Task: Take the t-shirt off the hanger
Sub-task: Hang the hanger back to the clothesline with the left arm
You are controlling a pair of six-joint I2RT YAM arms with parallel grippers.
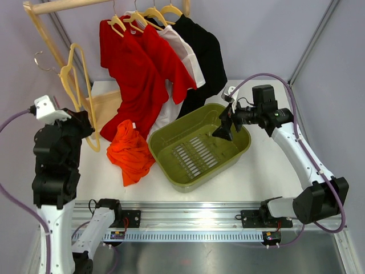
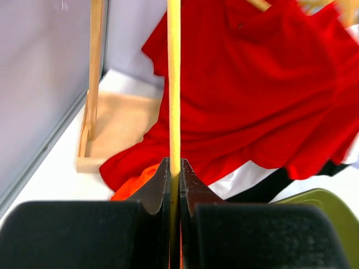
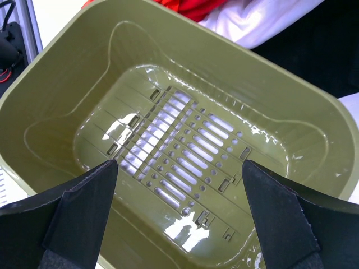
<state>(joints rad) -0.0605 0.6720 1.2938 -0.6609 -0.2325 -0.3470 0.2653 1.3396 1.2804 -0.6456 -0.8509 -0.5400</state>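
Observation:
An orange t-shirt (image 1: 130, 151) lies crumpled on the white table, off any hanger; its edge (image 2: 134, 184) shows beside my left fingers. My left gripper (image 1: 85, 127) (image 2: 174, 168) is shut on the thin bar of a bare pale-yellow hanger (image 1: 77, 83) (image 2: 174, 84), which stands upright at the rack's left side. My right gripper (image 1: 223, 131) (image 3: 179, 162) is open with nothing between its fingers, hovering over the olive basket (image 1: 188, 184) (image 3: 67, 84).
A wooden rack rail (image 1: 68, 5) at the back carries hangers with red t-shirts (image 1: 137, 68) (image 2: 258, 95), a white one (image 1: 185, 54) and a black one (image 1: 205, 51), draping onto the table and the basket's far rim. The rack's wooden base (image 1: 105, 105) sits left.

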